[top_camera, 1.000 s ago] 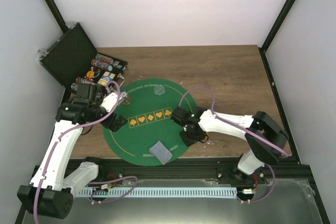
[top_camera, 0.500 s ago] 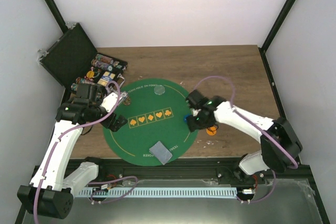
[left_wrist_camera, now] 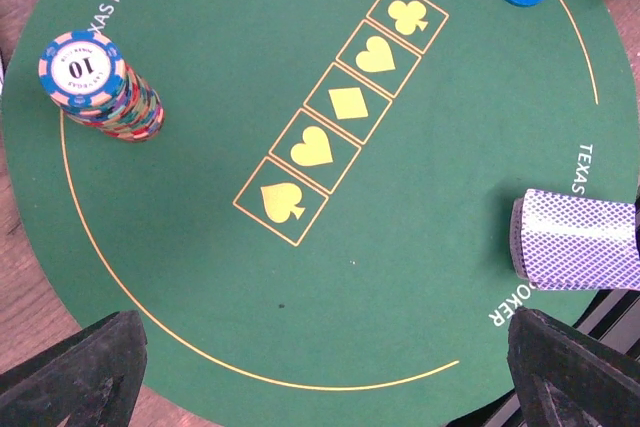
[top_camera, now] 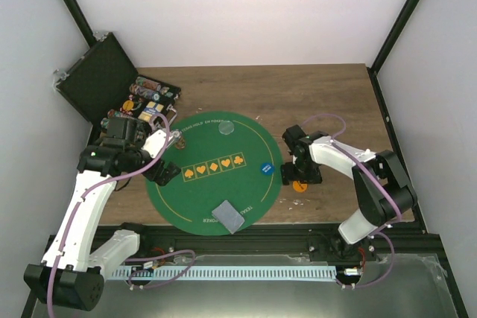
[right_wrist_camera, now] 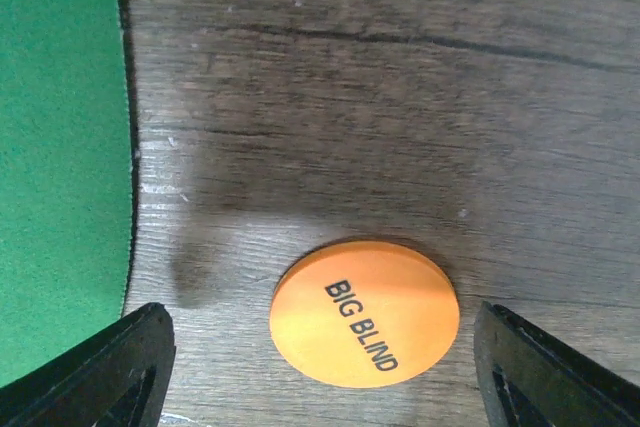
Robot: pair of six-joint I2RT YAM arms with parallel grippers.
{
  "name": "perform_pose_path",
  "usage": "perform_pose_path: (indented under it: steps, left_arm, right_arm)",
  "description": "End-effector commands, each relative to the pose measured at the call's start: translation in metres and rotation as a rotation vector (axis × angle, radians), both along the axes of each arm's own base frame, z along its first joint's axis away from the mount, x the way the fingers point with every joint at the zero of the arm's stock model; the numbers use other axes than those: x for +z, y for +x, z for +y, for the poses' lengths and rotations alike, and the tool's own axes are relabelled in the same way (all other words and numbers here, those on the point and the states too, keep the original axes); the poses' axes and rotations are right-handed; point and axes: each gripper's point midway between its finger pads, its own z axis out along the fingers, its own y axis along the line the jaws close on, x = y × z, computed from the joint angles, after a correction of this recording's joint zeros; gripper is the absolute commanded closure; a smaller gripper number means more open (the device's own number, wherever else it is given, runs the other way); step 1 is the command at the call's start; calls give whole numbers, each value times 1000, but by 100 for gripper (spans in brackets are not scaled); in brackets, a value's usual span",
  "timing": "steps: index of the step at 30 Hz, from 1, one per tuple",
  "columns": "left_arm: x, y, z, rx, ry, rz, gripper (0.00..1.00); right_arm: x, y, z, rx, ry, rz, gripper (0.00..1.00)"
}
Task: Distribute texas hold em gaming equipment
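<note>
Case first: the open black case at the far left of the counter holds rows of chips in its tray; how many I cannot tell. My left tool hangs over the left half of the green mat, fingers spread wide, holding nothing. The chip stack stands upright at the mat's far-left rim. The deck lies flat at the near rim, its long axis slanting. A clear disc rests at the far rim, and the blue small-blind disc sits just inside the right rim. Off the mat, on bare wood just beside its right edge, lies the orange big-blind disc — directly under my right tool, whose fingers stand apart on either side without touching it. The right arm is much the nearer. If this disc needs moving, I judge a straight drop and close would take it — thin and flat, it may slip.
</note>
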Motion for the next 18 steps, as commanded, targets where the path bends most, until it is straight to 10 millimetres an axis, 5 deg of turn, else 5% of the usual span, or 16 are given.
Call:
perform_pose_path:
  steps: [1,4,8,18]
  left_arm:
    - [15,1,-2,-13,-16,-35,1]
    - [16,1,-2,-13,-20,-36,0]
    - [17,1,-3,-16,-19,-38,1]
    - [24,1,-5,-26,-36,-45,0]
  right_arm:
    - [1,2,-6,-37,-16,-8,16]
    - [-8,-7,-9,-48,2,33,18]
    - [-19,-18,-16,-63,-32,78,34]
    - [-20,-22,-13,-52,-38,63,53]
